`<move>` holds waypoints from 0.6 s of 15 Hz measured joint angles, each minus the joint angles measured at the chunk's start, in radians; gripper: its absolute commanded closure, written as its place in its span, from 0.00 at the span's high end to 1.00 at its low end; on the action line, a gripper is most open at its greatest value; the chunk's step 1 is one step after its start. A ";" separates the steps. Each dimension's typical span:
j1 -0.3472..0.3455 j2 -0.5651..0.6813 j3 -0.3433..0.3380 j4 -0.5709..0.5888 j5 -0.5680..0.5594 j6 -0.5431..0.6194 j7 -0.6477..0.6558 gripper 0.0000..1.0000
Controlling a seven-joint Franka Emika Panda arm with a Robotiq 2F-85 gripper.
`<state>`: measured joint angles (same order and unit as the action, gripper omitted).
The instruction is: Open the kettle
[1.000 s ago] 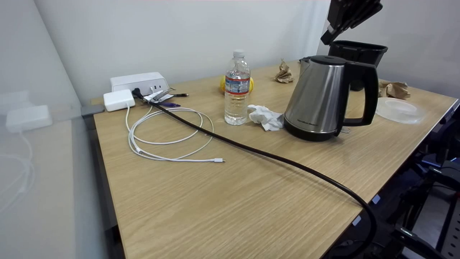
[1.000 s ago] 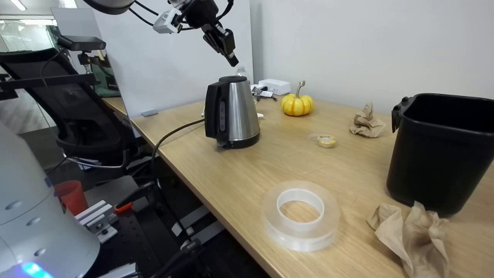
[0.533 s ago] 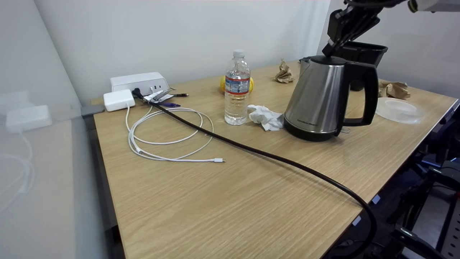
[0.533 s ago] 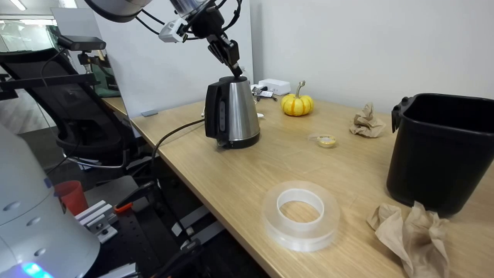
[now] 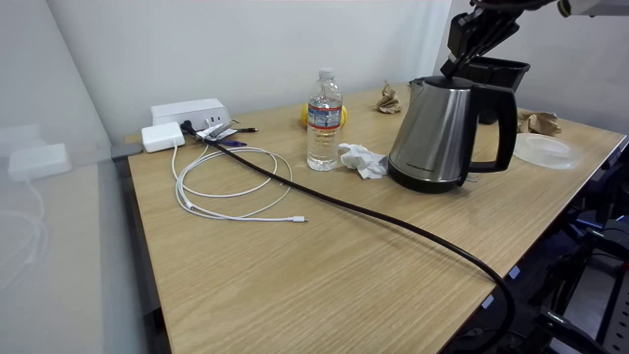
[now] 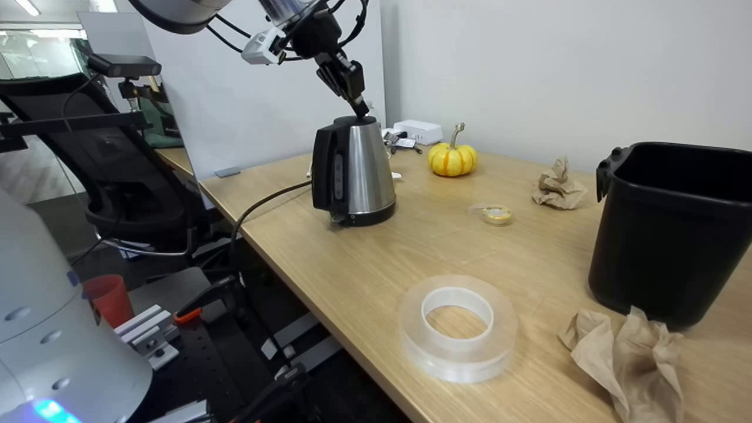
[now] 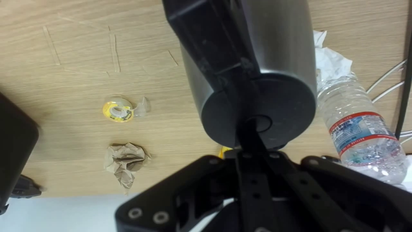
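The kettle (image 5: 430,135) stands upright on the table with its black handle (image 5: 508,128) towards the table's near edge. It also shows in the other exterior picture (image 6: 370,170). Its black lid (image 7: 286,109) is closed, with a round ring on top in the wrist view. My gripper (image 5: 447,70) comes down at a tilt, with its tips at the lid in both exterior views (image 6: 361,110). In the wrist view the gripper (image 7: 252,130) is shut with the fingers together and nothing between them. Its tips cover part of the ring and appear to touch it; the exact contact is hidden.
A water bottle (image 5: 324,123) and white crumpled paper (image 5: 362,161) stand beside the kettle. A black cable (image 5: 344,204) crosses the table. A yellow pumpkin (image 6: 452,158), tape rolls (image 6: 458,335), brown paper (image 6: 558,185) and a black bin (image 6: 664,252) are also on the table.
My gripper has come down from above the kettle onto the lid, between one second and half a second ago. Since then it has stayed still. The kettle and lid have not moved.
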<state>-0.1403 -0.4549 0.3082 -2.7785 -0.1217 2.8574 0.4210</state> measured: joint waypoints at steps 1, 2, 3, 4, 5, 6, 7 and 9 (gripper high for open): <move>0.000 0.000 0.000 0.000 0.000 0.000 -0.001 0.00; 0.000 0.000 0.000 0.000 0.000 -0.001 -0.002 0.00; 0.001 0.000 0.000 0.000 0.000 -0.001 -0.003 0.00; 0.001 0.000 0.000 0.000 0.000 -0.001 -0.005 0.00; 0.001 0.000 0.000 0.000 0.000 -0.001 -0.006 0.00; 0.001 0.000 0.000 0.000 0.000 -0.001 -0.007 0.00; 0.001 0.000 0.000 0.000 0.000 -0.001 -0.008 0.00; 0.001 -0.001 0.000 0.000 0.000 -0.002 -0.009 0.00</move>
<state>-0.1389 -0.4557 0.3082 -2.7782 -0.1218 2.8555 0.4120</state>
